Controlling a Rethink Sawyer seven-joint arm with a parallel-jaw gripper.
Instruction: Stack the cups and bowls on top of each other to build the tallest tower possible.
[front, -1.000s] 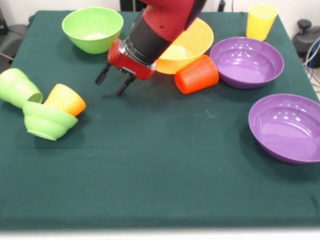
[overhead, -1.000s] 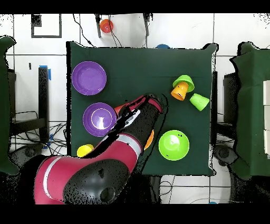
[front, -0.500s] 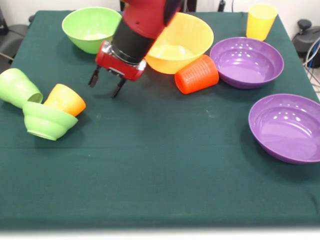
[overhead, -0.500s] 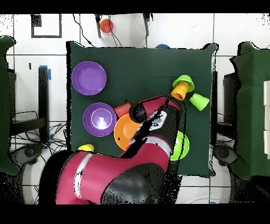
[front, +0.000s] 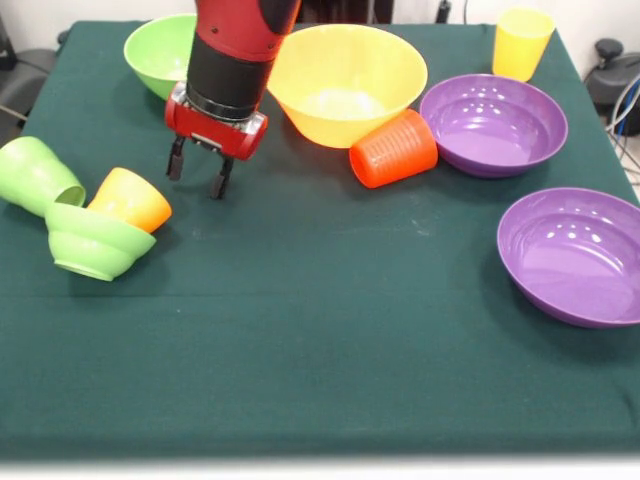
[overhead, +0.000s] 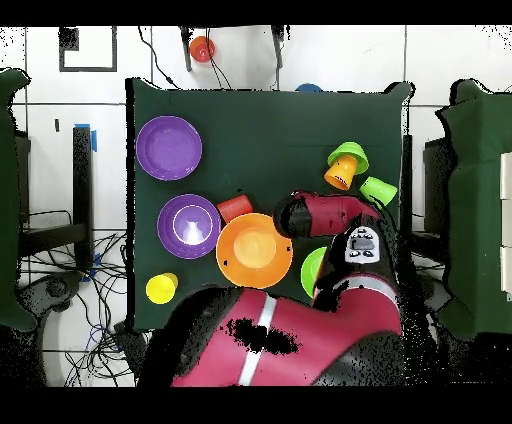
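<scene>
My gripper (front: 197, 172) hangs open and empty, pointing down just right of the orange cup (front: 130, 200), which lies on its side against the tilted small light-green bowl (front: 95, 243). A light green cup (front: 35, 175) lies beside them. The red cup (front: 393, 148) lies on its side in front of the large orange-yellow bowl (front: 345, 80). At the far right corner the yellow cup (front: 522, 42) stands upright. Two purple bowls (front: 493, 122) (front: 572, 255) sit on the right. My arm partly hides the medium green bowl (front: 160, 50). No tower is in view.
Everything rests on a dark green tablecloth (front: 320, 350). From overhead, my arm (overhead: 330, 212) covers part of the green bowl (overhead: 312, 270), beside the orange-yellow bowl (overhead: 254, 250). The orange cup (overhead: 340, 173) lies close to the table's right edge there.
My gripper has swung left in the front view, from in front of the orange-yellow bowl to beside the orange cup, and now points down at a slight tilt. It stayed open. No object moved.
</scene>
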